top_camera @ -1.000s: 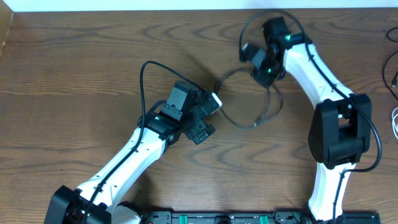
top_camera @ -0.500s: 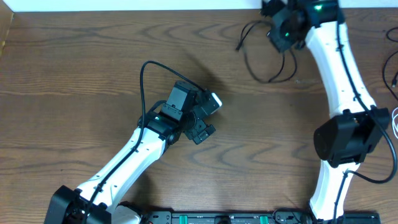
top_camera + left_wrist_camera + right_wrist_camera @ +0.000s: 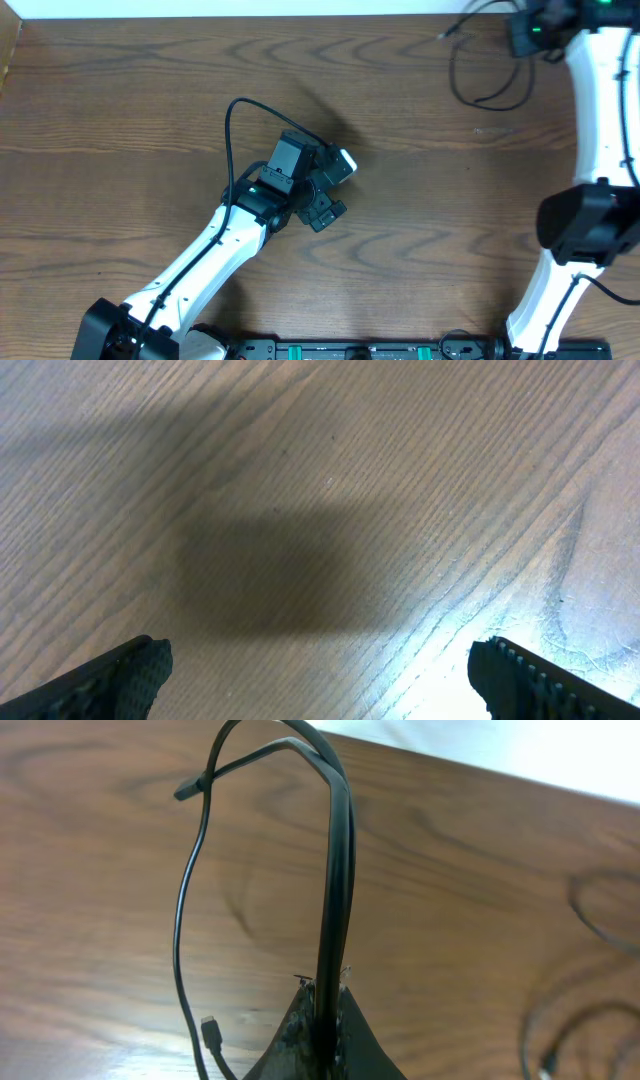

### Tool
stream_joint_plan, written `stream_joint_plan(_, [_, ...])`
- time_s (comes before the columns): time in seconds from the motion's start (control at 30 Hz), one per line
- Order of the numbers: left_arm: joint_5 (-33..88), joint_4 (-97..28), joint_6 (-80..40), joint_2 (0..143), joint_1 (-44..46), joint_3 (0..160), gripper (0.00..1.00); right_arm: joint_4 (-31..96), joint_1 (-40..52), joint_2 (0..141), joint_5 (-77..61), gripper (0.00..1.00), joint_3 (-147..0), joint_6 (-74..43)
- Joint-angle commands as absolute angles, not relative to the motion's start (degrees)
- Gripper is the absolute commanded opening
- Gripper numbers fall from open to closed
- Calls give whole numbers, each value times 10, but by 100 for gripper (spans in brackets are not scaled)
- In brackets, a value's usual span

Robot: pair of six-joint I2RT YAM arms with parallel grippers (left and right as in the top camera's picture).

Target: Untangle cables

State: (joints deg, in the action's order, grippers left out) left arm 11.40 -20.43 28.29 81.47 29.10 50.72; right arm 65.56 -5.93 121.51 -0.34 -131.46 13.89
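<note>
Carrying the already separate cable off to the right looks to be the step in hand: the right gripper (image 3: 322, 1023), well away from the left gripper (image 3: 335, 190) (jaws wide apart over bare counter (image 3: 120, 100)), is clamped on the black cable (image 3: 340, 870), whose hanging loop probably next needs laying out alone.

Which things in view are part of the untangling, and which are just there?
Job: black cable, clamped in right gripper; left gripper, open, empty.
Not job: left arm's own wiring; thin cords lying at right, role unclear.
</note>
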Motion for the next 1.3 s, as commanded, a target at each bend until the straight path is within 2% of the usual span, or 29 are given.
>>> stream_joint_plan(0.0, [111,-205,280,808,292,512,100,656,-115,1177,1,1,-1328,82])
stream_joint_plan(0.23, [111,-205,280,808,292,512,100,656,-225,1172,0,1,-1328,23])
stream_joint_plan(0.57, [111,-205,280,808,292,512,100,656,-369,1172,-6,1,-1327,21])
stream_joint_plan(1.17, [111,-205,280,808,292,512,100,684,-482,1172,-44,1,-1327,-4])
stream_joint_plan(1.2, [111,-205,280,808,292,512,100,684,-483,1172,-48,4,-1327,-4])
stream_joint_plan(1.27, [111,-205,280,808,292,512,100,684,-483,1172,-49,18,-1327,-4])
